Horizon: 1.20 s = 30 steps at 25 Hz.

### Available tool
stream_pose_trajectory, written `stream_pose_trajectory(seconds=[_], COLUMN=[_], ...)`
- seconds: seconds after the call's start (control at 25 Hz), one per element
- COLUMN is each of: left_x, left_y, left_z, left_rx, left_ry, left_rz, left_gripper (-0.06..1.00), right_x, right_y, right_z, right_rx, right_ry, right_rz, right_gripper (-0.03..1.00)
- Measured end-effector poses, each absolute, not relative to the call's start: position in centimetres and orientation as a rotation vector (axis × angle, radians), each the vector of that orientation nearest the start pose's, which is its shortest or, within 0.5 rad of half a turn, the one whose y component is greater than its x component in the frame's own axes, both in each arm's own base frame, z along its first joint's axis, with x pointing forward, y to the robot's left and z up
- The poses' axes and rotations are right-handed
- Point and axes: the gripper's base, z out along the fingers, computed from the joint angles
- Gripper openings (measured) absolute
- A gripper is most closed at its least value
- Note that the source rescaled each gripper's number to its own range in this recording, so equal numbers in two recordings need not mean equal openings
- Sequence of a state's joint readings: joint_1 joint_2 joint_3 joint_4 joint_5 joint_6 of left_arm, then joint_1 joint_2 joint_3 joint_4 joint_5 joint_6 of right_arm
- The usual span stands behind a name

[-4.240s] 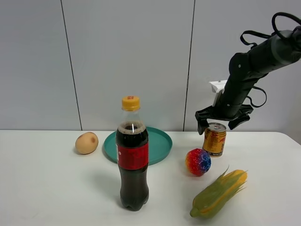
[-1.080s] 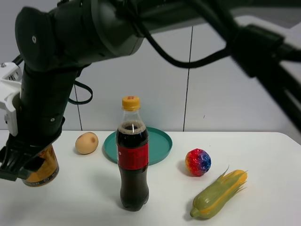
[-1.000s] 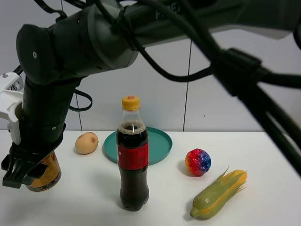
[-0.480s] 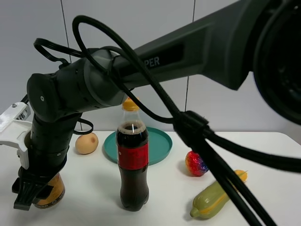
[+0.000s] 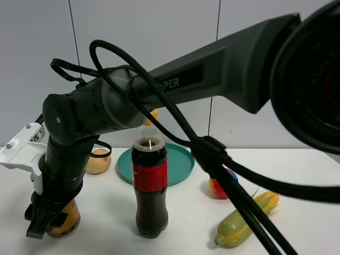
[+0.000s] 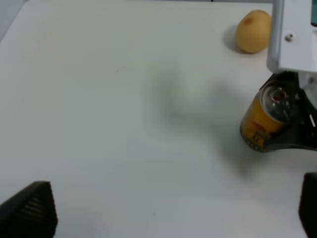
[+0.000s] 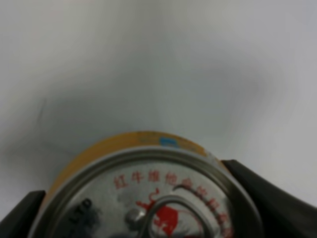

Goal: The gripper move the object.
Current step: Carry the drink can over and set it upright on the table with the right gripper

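The gold-yellow can (image 5: 68, 219) with red markings stands low at the front left of the white table (image 5: 106, 234), at or just above its surface. My right gripper (image 5: 53, 220) has reached across the middle and is shut on it, fingers on both sides. The right wrist view shows the silver pull-tab top (image 7: 148, 198) between the two fingers of the right gripper (image 7: 148, 213). The left wrist view shows the can (image 6: 265, 121) with the black claw (image 6: 297, 131) around it. My left gripper (image 6: 168, 218) is open and empty, well apart from the can.
A dark cola bottle (image 5: 150, 186) stands right of the can. Behind it lie a teal plate (image 5: 178, 159) and a tan potato (image 5: 98, 162), which also shows in the left wrist view (image 6: 253, 30). A multicoloured ball (image 5: 218, 187) and a corn cob (image 5: 247, 218) lie on the right, partly behind the arm's cable.
The right gripper carried the can from beside the ball across to the left side. In the last second it lowered the can and brought it slightly right, toward the table's front.
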<state>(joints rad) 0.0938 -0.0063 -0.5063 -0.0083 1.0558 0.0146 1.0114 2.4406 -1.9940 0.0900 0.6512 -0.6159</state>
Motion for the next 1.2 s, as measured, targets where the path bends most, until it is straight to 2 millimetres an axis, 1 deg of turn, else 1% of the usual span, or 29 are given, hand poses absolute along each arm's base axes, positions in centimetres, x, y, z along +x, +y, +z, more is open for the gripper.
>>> stream_pose_trajectory(seconds=[0.28,1.0,1.08,1.16,1.2], left_x=[-0.63,-0.63,-0.63,-0.63,-0.63], left_y=[-0.13,-0.13,-0.13,-0.13,-0.13], left_z=[27.94,27.94,27.94,27.94,27.94], left_rx=[-0.08,-0.08,-0.08,-0.08,-0.08], left_ry=[2.026,2.026,2.026,2.026,2.026], left_rz=[0.059,0.059,0.059,0.059,0.059], left_gripper=[1.0,1.0,1.0,1.0,1.0], right_x=[28.33,28.22,28.22,28.25,28.25], right_y=[44.95,44.77,44.77,44.81,44.81], right_z=[13.11,12.98,12.98,13.16,13.37], right_rx=[-1.827,-1.851,-1.85,-1.844,-1.84], right_ry=[1.849,1.864,1.863,1.857,1.854], right_rz=[0.238,0.229,0.229,0.231,0.232], right_gripper=[0.0,0.01,0.06,0.19,0.23])
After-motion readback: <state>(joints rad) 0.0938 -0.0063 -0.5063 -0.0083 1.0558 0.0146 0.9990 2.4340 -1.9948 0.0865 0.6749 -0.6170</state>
